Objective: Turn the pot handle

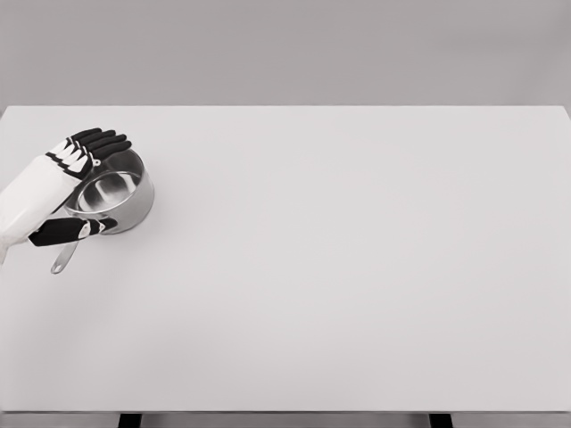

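A small shiny steel pot [132, 207] stands upright on the white table [357, 267] near its left edge. Its short metal handle [62, 259] points toward the lower left. My left hand [105, 184] comes in from the left edge and hovers over the pot's left half. The black fingers [100, 143] lie stretched out by the far rim, and the thumb [64, 232] lies along the near rim above the handle's root. The hand looks open and spans the pot without closing on it. Part of the rim is hidden by the palm. My right arm does not show.
The table's left edge runs close beside the pot. Plain white tabletop stretches to the right and toward the front edge. A grey wall stands behind the table.
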You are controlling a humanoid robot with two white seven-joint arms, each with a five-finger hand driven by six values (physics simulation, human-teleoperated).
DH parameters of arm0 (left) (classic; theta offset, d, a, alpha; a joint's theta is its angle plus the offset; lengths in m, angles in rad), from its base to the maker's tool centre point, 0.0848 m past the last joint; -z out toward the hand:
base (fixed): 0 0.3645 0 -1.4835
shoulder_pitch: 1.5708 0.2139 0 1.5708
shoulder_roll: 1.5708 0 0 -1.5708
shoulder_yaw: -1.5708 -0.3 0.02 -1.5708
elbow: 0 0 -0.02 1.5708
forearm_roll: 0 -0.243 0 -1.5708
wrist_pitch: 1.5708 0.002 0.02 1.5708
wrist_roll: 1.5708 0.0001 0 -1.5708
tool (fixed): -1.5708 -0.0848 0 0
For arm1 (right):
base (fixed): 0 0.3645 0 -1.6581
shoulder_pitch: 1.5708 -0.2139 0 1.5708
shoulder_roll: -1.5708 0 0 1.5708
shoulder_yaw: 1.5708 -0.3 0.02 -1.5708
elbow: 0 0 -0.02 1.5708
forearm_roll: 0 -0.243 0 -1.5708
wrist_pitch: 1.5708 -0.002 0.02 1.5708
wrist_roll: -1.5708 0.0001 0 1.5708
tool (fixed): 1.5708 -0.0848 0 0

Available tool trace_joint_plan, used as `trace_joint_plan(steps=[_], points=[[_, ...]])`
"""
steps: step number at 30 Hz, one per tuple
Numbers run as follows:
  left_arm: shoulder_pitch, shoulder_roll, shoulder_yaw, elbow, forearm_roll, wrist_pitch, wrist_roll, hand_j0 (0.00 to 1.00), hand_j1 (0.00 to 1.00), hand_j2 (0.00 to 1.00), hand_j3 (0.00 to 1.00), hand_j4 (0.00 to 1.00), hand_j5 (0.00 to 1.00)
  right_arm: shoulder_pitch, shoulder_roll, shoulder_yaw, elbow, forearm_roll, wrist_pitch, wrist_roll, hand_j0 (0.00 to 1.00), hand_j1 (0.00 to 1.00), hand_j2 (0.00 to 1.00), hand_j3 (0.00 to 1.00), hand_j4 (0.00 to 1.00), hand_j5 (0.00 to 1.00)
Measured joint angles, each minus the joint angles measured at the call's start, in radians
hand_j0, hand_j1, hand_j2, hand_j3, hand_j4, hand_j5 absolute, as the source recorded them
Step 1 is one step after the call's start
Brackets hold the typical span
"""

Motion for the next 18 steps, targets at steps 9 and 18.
trace_joint_plan(steps=[9, 18], points=[[-0.014, 0.007, 0.001, -0.001, -0.044, 0.000, 0.000, 1.00, 1.00, 1.00, 1.00, 1.00, 1.00, 0.000, 0.000, 0.000, 0.000, 0.000, 0.000, 0.000, 1.00, 1.00, 1.00, 1.00, 1.00, 1.00], [-0.015, -0.002, -0.014, -0.001, -0.181, 0.000, 0.005, 1.00, 1.00, 1.00, 1.00, 1.00, 1.00, 0.000, 0.000, 0.000, 0.000, 0.000, 0.000, 0.000, 1.00, 1.00, 1.00, 1.00, 1.00, 1.00]])
